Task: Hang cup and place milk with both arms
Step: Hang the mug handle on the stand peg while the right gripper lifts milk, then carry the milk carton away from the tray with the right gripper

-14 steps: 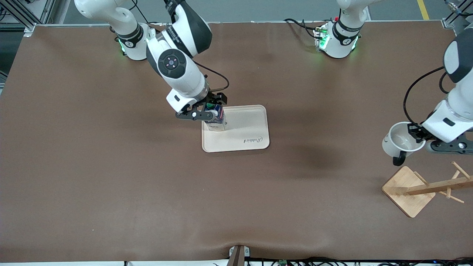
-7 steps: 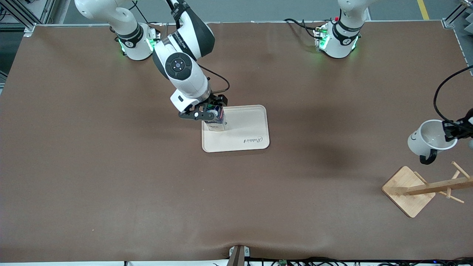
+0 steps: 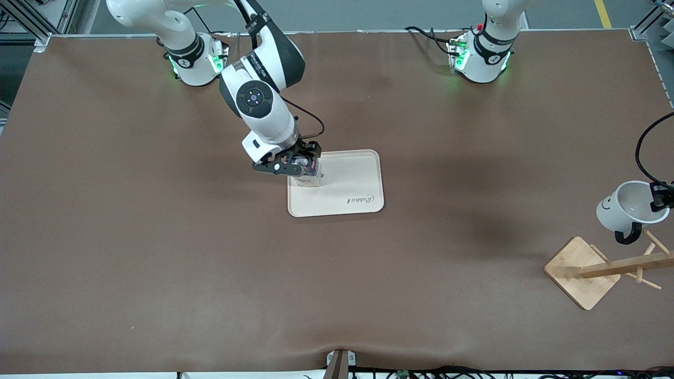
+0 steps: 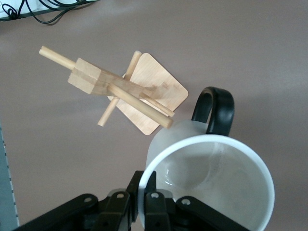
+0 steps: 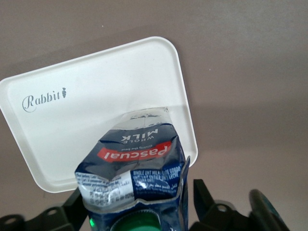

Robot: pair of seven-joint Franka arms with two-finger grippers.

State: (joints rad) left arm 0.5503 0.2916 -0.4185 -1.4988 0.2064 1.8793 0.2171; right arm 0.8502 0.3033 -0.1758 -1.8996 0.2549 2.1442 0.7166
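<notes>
The white cup (image 3: 621, 210) with a black handle (image 3: 628, 234) and smiley face hangs in the air, just above the pegs of the wooden rack (image 3: 584, 271). My left gripper (image 3: 659, 200) is shut on its rim; in the left wrist view the fingers (image 4: 147, 190) pinch the rim of the cup (image 4: 211, 183), with the rack (image 4: 154, 96) below. My right gripper (image 3: 295, 164) is closing on the top of the blue milk carton (image 3: 310, 178), which stands at a corner of the cream tray (image 3: 353, 184). The right wrist view shows the gripper (image 5: 137, 207), the carton (image 5: 139, 163) and the tray (image 5: 96, 130).
The rack stands on a square wooden base near the left arm's end of the brown table, its pegged post leaning toward that end. Cables run along the table edge nearest the front camera. Both arm bases stand at the table edge farthest from it.
My left gripper has carried the cup toward the left arm's end of the table, to just above the rack's pegs. My right gripper has sunk a little over the milk.
</notes>
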